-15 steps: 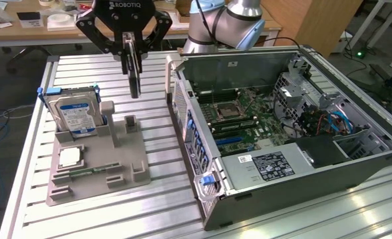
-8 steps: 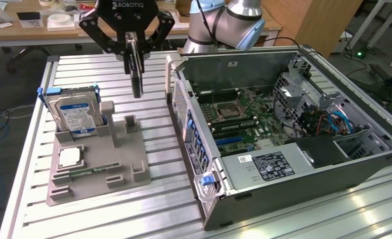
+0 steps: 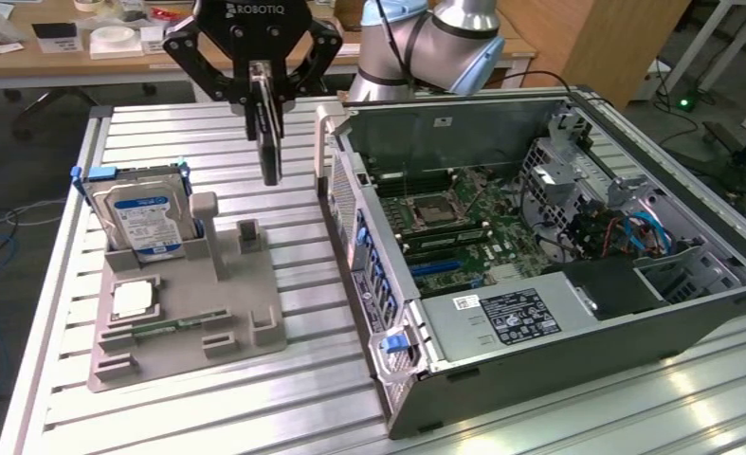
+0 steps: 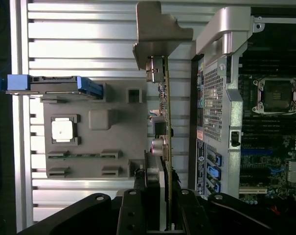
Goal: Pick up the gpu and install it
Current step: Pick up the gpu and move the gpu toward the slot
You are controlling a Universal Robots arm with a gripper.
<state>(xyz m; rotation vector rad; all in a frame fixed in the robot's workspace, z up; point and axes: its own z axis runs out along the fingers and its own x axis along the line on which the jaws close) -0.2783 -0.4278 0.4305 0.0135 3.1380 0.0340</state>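
Observation:
The gpu [image 3: 270, 142] hangs on edge in the air, a thin dark card, above the slatted table between the grey fixture tray [image 3: 183, 313] and the open computer case [image 3: 537, 246]. My black gripper [image 3: 263, 95] is shut on the card's upper end. In the wrist view the gpu [image 4: 163, 112] shows edge-on, its silver end bracket [image 4: 157, 29] pointing away from the gripper [image 4: 155, 196]. The card hangs just outside the case's rear wall [image 4: 218, 98].
On the fixture tray stand a silver hard drive [image 3: 145, 213] with a blue-white label, a square processor chip [image 3: 135, 299] and a narrow green memory stick [image 3: 171, 327]. The case lies open with its motherboard [image 3: 462, 227] exposed. Desks and cables lie beyond the table.

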